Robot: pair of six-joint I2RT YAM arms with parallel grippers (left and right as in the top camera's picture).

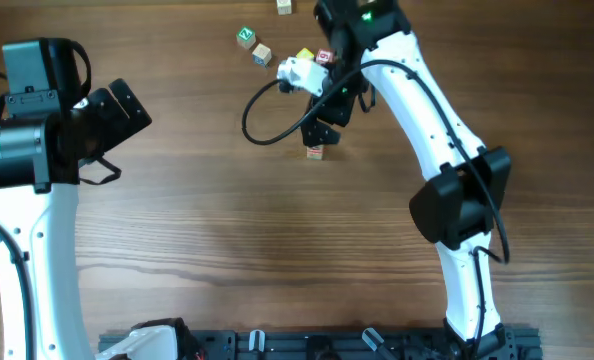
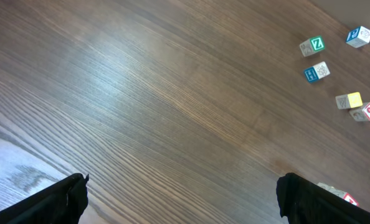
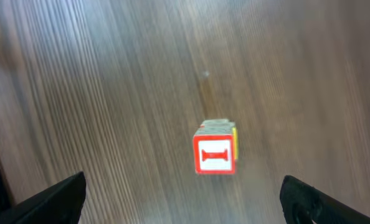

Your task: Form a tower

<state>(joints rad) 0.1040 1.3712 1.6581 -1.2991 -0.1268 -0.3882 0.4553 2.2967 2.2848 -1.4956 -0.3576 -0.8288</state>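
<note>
1 tower (image 3: 215, 155), clear of wide R jaws

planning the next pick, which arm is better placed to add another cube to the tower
Right, most likely. The right tool hangs open over the tower, and the loose cubes lie close beside that arm. The left tool is open too but sits far off to the left.

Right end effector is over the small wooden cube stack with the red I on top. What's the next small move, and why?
Probably lower the right end effector towards the stack, jaws left open. It is wide open above the narrow stack of wooden alphabet cubes, touching nothing, and the stack stands free; sideways drift might topple it.
</note>
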